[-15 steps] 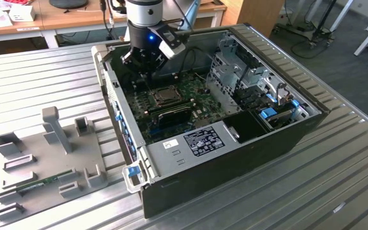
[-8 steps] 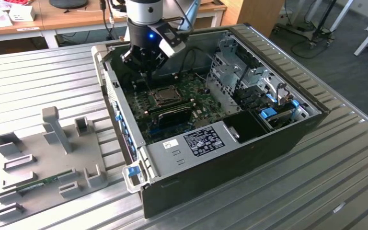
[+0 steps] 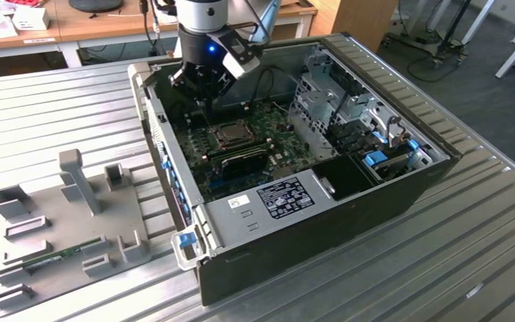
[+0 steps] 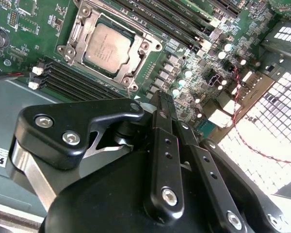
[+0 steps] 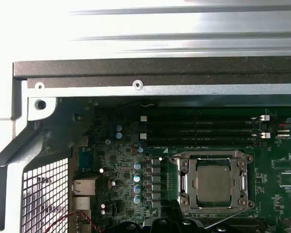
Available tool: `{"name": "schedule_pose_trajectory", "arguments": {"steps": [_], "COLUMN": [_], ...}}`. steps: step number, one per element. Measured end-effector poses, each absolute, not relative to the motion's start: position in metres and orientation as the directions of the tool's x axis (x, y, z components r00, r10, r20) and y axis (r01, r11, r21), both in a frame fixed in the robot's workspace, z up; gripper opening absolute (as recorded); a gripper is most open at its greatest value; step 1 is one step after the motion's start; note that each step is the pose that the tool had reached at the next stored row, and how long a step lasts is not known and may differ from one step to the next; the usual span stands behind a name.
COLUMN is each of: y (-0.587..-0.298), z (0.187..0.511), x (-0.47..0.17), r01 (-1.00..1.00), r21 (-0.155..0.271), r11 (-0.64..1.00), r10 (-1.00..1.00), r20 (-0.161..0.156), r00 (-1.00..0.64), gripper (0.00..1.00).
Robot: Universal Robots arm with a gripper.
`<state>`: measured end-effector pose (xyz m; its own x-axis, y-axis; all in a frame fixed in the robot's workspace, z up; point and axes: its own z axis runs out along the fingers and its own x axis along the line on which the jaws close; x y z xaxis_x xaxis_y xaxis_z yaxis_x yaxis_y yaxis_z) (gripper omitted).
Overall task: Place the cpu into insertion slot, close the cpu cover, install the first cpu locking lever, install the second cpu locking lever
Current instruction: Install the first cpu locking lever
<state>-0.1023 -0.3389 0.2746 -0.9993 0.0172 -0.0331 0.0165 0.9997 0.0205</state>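
Observation:
The cpu [image 4: 105, 46] lies flat in the insertion slot [image 5: 211, 156] of the green motherboard [image 3: 275, 144], its grey metal top showing in both wrist views. The silvery cpu cover [image 5: 188, 184] lies down around the cpu [image 5: 212, 180] as a frame. Whether the locking levers are latched is not clear. My gripper [image 4: 161, 99] hangs above the board a short way off the socket, its black fingers [image 4: 160, 145] pressed together with nothing between them. In the exterior view the gripper [image 3: 206, 99] sits inside the open computer case, just behind the socket [image 3: 233, 134].
Long dark memory slots [image 5: 199, 128] run beside the socket. The case wall [image 5: 155, 73] and a perforated panel [image 5: 43, 199] with a red wire stand close by. Drive cages [image 3: 365, 134] fill the exterior view's right. A grey fixture tray [image 3: 70, 215] lies at its left.

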Motion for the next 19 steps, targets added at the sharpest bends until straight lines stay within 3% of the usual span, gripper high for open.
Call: {"name": "schedule_pose_trajectory", "arguments": {"steps": [19], "y": [-0.339], "z": [0.285], "x": [-0.102], "r01": [0.017], "r21": [0.022], "r11": [1.0], "r10": [0.017], "r20": [-0.034], "r00": [-0.999], "gripper": [0.1]}}
